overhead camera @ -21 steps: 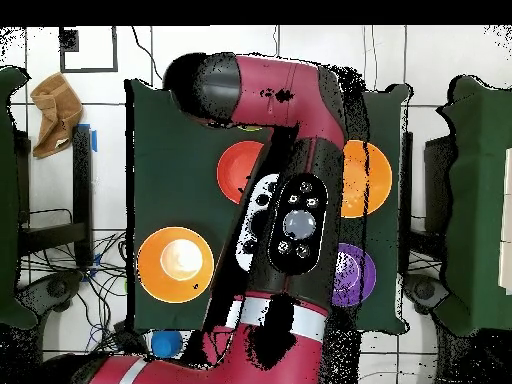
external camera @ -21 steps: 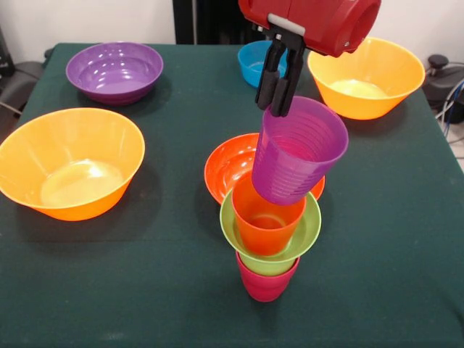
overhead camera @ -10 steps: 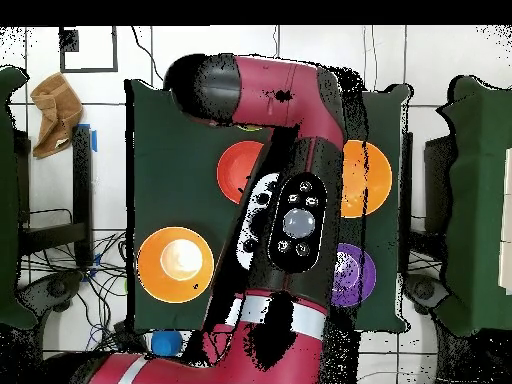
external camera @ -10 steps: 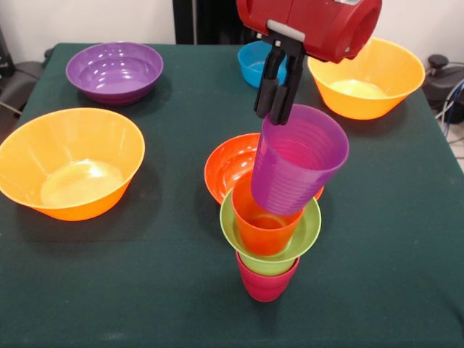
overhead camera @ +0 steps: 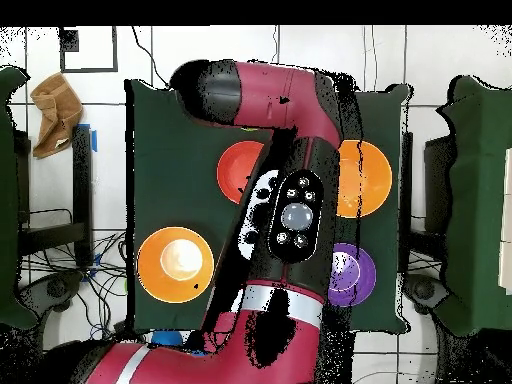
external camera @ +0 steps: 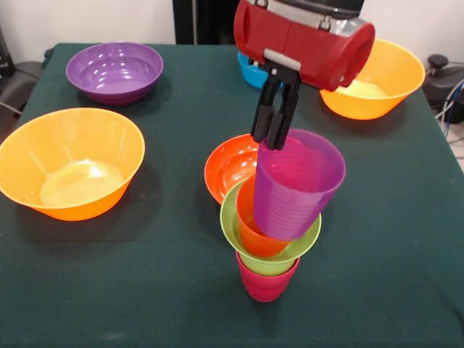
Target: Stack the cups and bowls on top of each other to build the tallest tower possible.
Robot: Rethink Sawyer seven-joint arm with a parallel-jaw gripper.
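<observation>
In the front view the tower stands near the table's front: a crimson cup [external camera: 265,285] at the bottom, a small lime green bowl [external camera: 275,250] on it, and an orange-red cup [external camera: 251,226] inside the bowl. My gripper [external camera: 271,142] is shut on the far rim of a purple cup [external camera: 296,185]. That cup hangs slightly tilted, and its base overlaps the orange-red cup's mouth. Whether the two cups touch is unclear. A red-orange bowl [external camera: 226,164] sits just behind the tower. In the overhead view my arm [overhead camera: 290,215] hides the tower and the gripper.
A large orange bowl [external camera: 69,163] sits at the left, a purple bowl [external camera: 114,69] at the back left, and another orange bowl [external camera: 388,76] at the back right. A blue bowl [external camera: 246,71] is mostly hidden behind my wrist. Cables lie past the table's right edge.
My gripper has come down and slightly left with the purple cup. The cup now sits lower, over the orange-red cup's mouth. The tower and the bowls have not moved.
</observation>
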